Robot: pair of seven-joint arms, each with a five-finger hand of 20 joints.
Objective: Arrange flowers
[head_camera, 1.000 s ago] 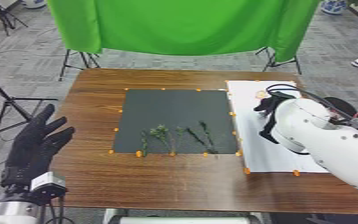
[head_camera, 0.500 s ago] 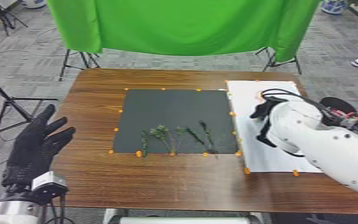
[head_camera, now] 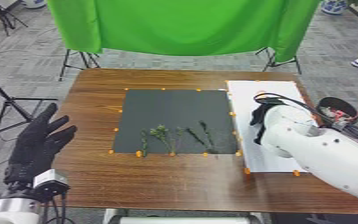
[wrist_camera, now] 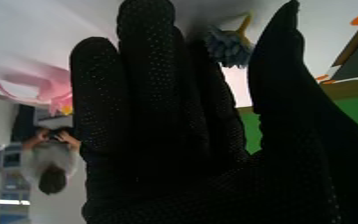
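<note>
our right robot hand over white sheet, fingers straight, thumb wide; blue flower shows between them, likely framed for pinch. green sprigs on dark mat, perhaps awaiting arranging. left robot hand wide, leaving us room.

Your left hand is hovering left of the dark mat, its fingers extending forward. Your right arm is slanting in right of the mat, your right hand keeping straight fingers, thumb standing apart.
</note>
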